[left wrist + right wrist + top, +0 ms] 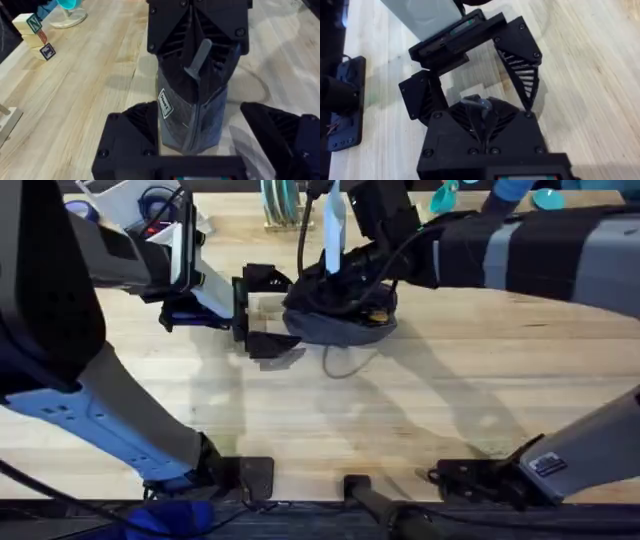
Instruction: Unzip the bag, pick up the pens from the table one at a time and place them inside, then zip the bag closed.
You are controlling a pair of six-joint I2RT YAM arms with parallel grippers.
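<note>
The blue-grey bag (340,325) lies on the table (400,410) at mid-back, with a white label on its side (164,104). My left gripper (262,315) is open, one finger (134,131) against the bag's left end and the other finger (272,131) apart from it. My right gripper (200,60) hangs over the bag from above, shut on the grey zipper pull (476,103). In the right wrist view the left gripper (470,92) stands spread just beyond it. The pens are out of view.
Lettered wooden blocks (35,35) and a teal object (70,10) sit farther along the table. A teal rack (280,202) stands at the back edge. A thin, looped cable shadow lies just in front of the bag.
</note>
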